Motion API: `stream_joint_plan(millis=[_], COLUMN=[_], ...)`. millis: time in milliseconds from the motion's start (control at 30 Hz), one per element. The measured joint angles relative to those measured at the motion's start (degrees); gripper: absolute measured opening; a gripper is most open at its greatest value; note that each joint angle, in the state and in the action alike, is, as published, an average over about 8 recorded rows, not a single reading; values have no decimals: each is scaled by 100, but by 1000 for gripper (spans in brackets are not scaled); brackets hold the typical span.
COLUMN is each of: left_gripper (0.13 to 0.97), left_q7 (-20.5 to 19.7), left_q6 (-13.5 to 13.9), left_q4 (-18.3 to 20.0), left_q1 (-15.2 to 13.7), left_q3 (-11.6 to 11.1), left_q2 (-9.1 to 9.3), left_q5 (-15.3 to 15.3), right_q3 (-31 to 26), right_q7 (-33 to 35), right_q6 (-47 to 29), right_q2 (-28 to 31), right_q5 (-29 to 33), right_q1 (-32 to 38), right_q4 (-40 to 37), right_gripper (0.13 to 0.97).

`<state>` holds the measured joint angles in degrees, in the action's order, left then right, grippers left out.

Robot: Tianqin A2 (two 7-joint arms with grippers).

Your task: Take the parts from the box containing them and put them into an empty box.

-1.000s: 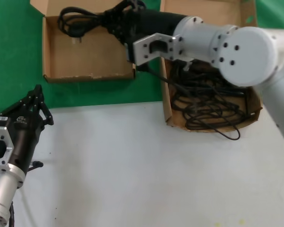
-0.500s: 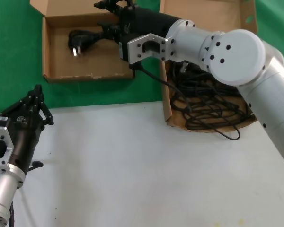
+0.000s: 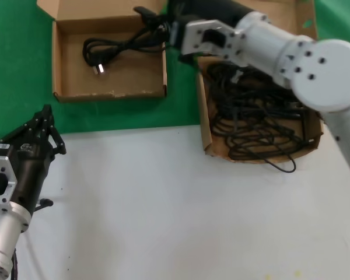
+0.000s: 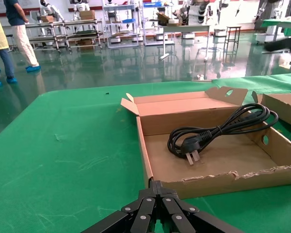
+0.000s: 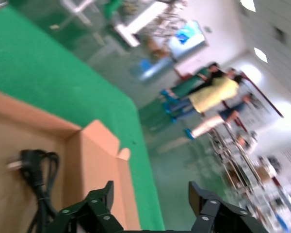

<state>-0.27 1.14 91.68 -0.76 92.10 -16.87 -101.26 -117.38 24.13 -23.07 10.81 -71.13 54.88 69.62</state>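
The smaller box (image 3: 108, 92) sits at the far left on the green cloth. One black power cord (image 3: 114, 49) lies loose inside it, plug prongs showing. My right gripper (image 3: 154, 17) hovers open and empty over that box's back right corner, clear of the cord. The bigger box (image 3: 205, 134) on the right holds a tangle of several black cords (image 3: 256, 125). In the right wrist view the open gripper (image 5: 150, 189) sits above the box flap (image 5: 94, 145) and the cord (image 5: 36, 179). My left gripper (image 3: 44, 119) is shut and parked at the near left.
The left wrist view shows the shut gripper (image 4: 157, 187) in front of the smaller box's ragged front rim (image 4: 223, 177), with the cord (image 4: 218, 131) inside. One cord loop (image 3: 283, 166) hangs over the bigger box's front edge onto the white table (image 3: 163, 204).
My right gripper carried a cord over the smaller box, opened and let it go. The cord now lies in the box, and the gripper is still over its back right corner. The left arm has not moved.
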Motion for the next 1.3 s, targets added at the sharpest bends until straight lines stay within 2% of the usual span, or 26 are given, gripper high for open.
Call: stream_joint_plan(millis=[133,167,300,433,500,733,1033,1300], left_gripper=[145,145,145,145,145,145,150,174], left_q7=[0,0,0,0,0,0,0,0], left_q6=[0,0,0,0,0,0,0,-7], left_q4=[0,0,0,0,0,0,0,0], left_q1=[0,0,0,0,0,0,0,5], left_q3=[0,0,0,0,0,0,0,-2], left_q2=[0,0,0,0,0,0,0,-2], left_q5=[0,0,0,0,0,0,0,-11], right_q3=[369,463,800,1051,1142,1356,1415,1481], right_q7=[-657,-855,-1565,-2001,-2139,-2325,-2293,-2299], right_q6=[30,30,56,152,207,373,424,531], right_q2=[120,140,204,260,281,298,284,304], right_q5=[-165,-200,-345,-537,-643,-1134,-1343,-1449], right_q1=[-301,-378,-662,-893,-985,-1229,-1313,-1552], right_q4=[375,459,718,839,854,816,808,888], right_gripper=[528,528,630,732,750,874,951,958])
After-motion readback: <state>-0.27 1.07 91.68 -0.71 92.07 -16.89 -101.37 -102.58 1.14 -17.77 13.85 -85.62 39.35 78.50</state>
